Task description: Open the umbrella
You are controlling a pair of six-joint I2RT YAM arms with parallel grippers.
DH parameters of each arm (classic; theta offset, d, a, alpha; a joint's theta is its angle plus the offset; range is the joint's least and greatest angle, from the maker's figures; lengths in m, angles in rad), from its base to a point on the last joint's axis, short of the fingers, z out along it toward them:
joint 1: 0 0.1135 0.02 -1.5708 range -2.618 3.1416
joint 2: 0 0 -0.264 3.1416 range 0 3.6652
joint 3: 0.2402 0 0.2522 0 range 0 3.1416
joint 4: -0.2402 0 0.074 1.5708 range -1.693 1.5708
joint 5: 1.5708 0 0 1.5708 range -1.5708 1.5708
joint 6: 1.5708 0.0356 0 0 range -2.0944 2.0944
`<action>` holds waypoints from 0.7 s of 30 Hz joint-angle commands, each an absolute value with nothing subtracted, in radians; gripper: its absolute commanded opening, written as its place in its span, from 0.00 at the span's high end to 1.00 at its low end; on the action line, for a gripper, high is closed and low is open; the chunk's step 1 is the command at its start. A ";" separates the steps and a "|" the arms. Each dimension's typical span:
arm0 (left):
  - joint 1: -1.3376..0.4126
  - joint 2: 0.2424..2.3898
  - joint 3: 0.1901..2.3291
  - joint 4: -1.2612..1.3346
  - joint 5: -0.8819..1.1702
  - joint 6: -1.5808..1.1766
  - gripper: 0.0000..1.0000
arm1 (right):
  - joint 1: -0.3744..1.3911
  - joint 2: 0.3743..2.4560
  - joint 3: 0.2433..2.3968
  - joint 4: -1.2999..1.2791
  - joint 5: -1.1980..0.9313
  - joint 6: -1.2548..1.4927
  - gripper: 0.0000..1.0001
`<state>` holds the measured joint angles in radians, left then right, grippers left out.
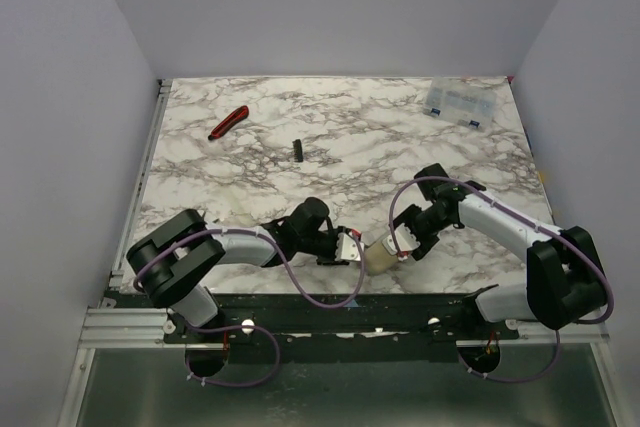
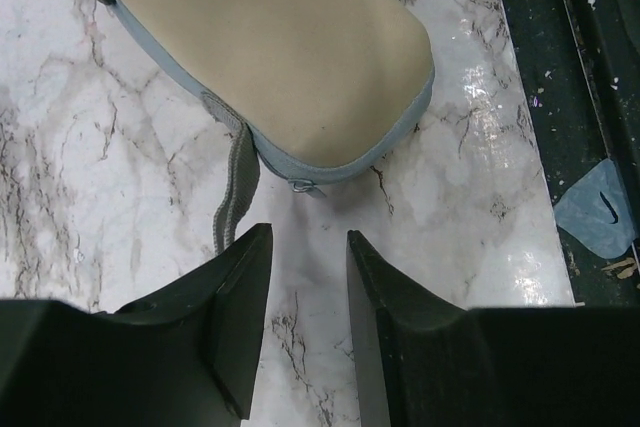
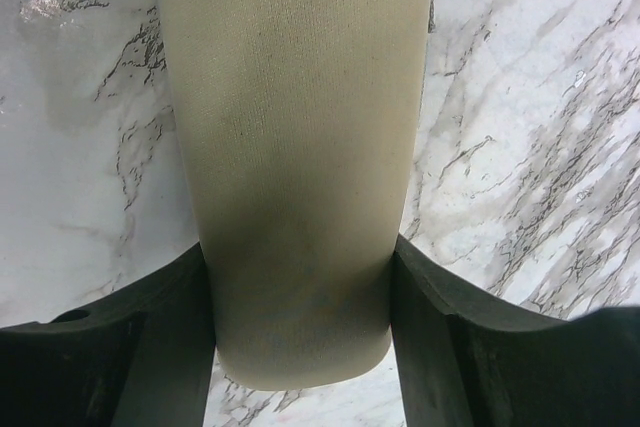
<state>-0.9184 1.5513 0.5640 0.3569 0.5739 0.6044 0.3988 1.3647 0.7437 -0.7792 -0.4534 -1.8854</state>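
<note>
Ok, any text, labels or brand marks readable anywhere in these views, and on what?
None can be read.
Clear box at the far right: blue patches, too small to read.
The umbrella: plain fabric, no print showing.
Blue scrap: a dark curved mark, not a word.

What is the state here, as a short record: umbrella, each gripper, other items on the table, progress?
umbrella: collapsed pale roll, lying on the marble table near its front edge
right gripper: shut on the umbrella
left gripper: open, empty, facing the umbrella's end; strap lies just ahead of one finger
other items: red-handled cutter, small black object, clear plastic box, all farther back
progress: umbrella not yet opened
</note>
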 commanded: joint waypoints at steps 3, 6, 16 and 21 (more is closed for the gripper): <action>-0.935 1.599 0.577 0.422 0.604 0.603 0.61 | 0.397 1.377 0.724 -0.841 -0.425 -1.858 0.51; -0.937 1.614 0.581 0.440 0.597 0.589 0.59 | 0.396 1.370 0.721 -0.841 -0.426 -1.856 0.51; -0.951 1.655 0.622 0.491 0.578 0.534 0.59 | 0.397 1.363 0.715 -0.825 -0.433 -1.845 0.51; -0.951 1.667 0.622 0.507 0.575 0.522 0.67 | 0.396 1.376 0.726 -0.822 -0.435 -1.816 0.51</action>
<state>-0.9447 1.6493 0.6056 0.4477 0.5720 0.5407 0.3988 1.3621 0.7429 -0.7792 -0.4534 -1.8458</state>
